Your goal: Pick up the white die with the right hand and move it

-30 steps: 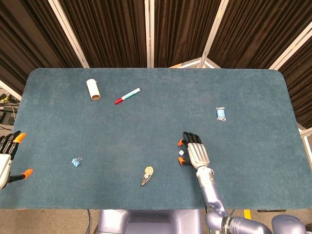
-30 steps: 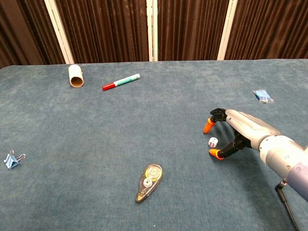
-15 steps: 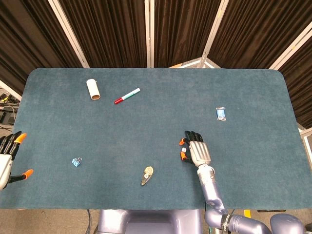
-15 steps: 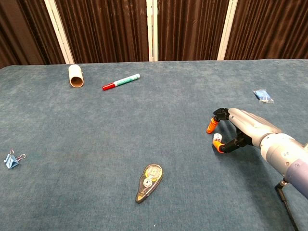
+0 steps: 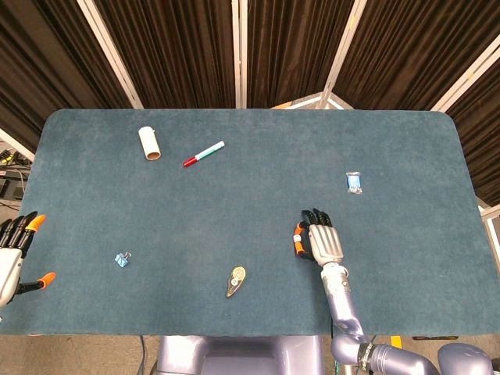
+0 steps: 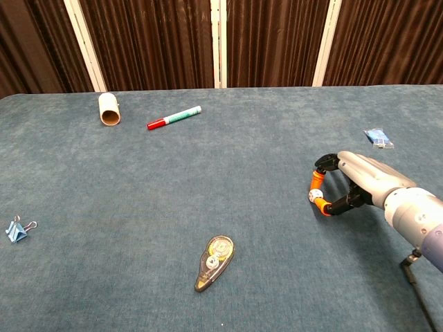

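The white die (image 6: 315,195) is being pinched by the right hand (image 6: 346,185) just right of the table's (image 6: 138,207) centre; carrying is being awaited.

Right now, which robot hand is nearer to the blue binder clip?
The left. The left robot hand sits at the table's near left edge, just left of the blue binder clip. The right robot hand is far across, pinching the white die.

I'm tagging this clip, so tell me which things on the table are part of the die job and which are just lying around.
Part of the job:
white die, pinched by the right hand

Lying about:
cardboard tube
red-capped marker
blue binder clip
correction tape dispenser
small blue packet
left hand, off the table's edge
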Tool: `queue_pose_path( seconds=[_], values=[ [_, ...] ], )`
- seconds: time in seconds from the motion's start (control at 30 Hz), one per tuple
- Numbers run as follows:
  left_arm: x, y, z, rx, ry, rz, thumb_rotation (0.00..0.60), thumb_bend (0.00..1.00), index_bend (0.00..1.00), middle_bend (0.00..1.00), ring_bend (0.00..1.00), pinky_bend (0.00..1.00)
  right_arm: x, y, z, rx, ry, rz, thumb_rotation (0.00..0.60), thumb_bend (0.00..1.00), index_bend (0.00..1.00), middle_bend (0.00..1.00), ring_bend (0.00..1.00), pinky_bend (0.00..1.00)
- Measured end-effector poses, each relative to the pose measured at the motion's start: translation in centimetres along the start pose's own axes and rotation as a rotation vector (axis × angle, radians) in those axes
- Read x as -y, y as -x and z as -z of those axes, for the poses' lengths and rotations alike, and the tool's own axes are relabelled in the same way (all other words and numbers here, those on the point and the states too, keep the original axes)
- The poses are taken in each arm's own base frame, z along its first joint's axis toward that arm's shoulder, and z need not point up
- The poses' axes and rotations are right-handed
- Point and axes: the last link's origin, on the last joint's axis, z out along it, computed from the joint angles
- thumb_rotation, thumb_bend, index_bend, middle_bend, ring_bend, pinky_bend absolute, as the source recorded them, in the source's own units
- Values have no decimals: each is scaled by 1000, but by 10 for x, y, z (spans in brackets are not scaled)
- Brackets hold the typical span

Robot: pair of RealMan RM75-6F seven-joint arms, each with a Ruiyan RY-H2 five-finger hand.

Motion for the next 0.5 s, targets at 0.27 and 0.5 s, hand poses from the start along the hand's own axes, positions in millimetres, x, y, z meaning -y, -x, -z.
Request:
queue_pose_path(
  seconds=[0.27, 0.5],
  values=[
    [-1, 0, 1, -2, 4, 2, 600, 75, 0, 0, 0, 0, 5, -9, 2, -27, -22, -12, 600, 399, 641, 246, 0, 0],
    [-1, 1, 0, 0, 4, -2, 600, 77, 0, 0, 0, 0, 21, -37, 6, -88, -78, -33, 600, 396, 622, 243, 0, 0]
  ],
)
